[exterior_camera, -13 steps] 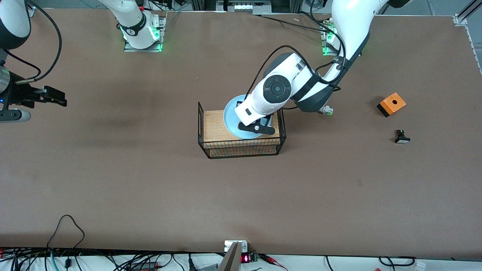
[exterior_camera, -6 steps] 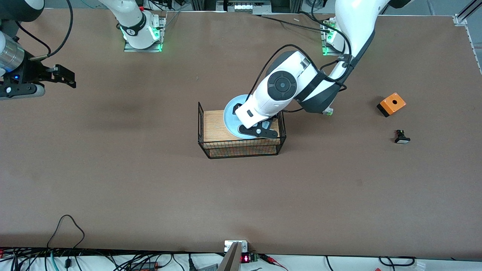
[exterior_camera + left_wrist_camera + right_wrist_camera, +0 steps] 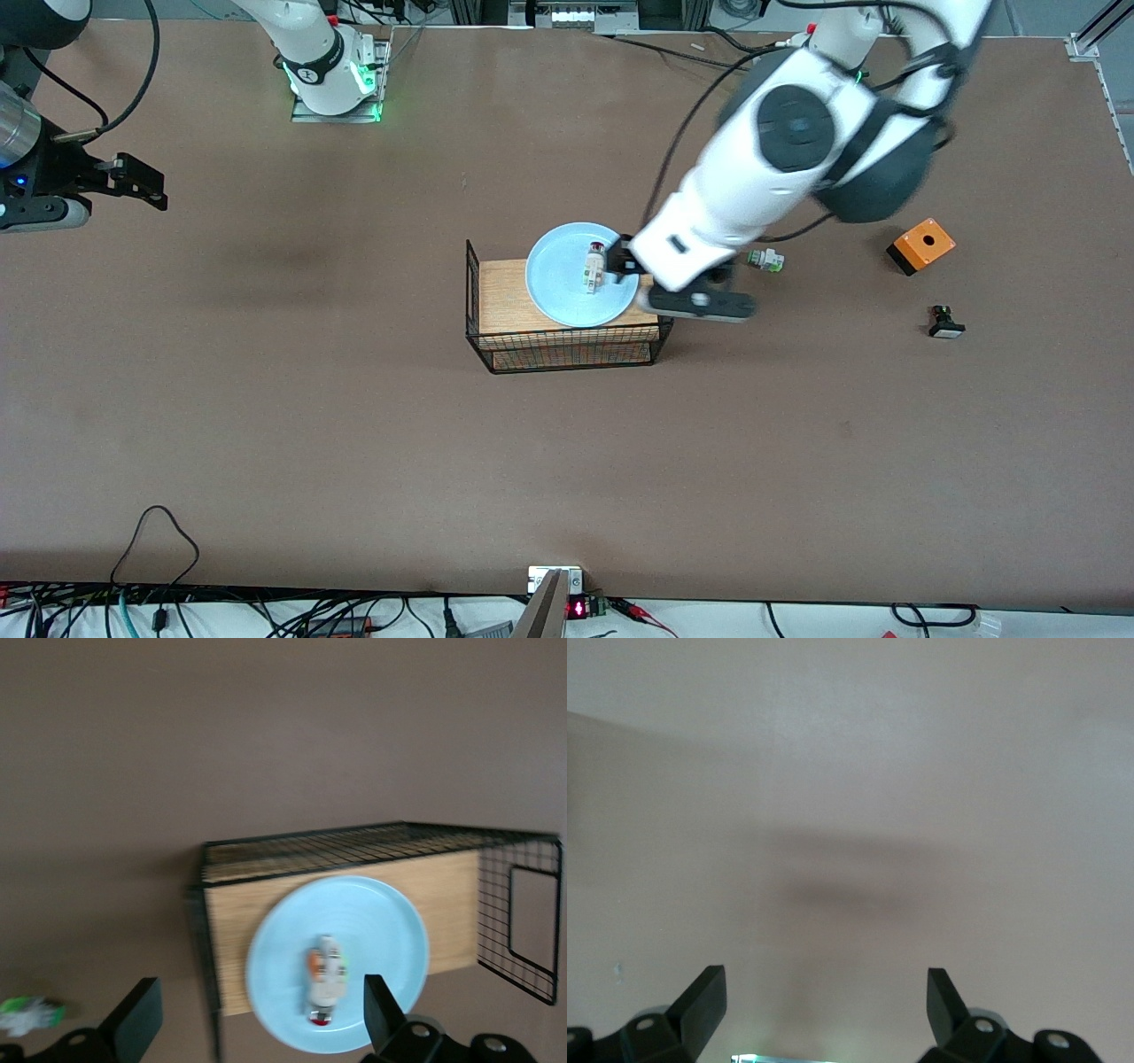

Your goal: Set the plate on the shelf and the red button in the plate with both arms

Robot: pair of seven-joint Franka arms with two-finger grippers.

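Brown desk carries the plate on a basket, red button at its 2 o'clock; left gripper, spread empty, should lift straight clear, while right gripper waits spread.

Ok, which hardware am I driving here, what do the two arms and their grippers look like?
Both arms are glossy white with dark grey joint bands and round black joint caps; black cables loop along them. Bases glow green. The left gripper and right gripper are black two-finger units with flat tapered fingers. The right wrist carries a silver cylinder and a blue light.
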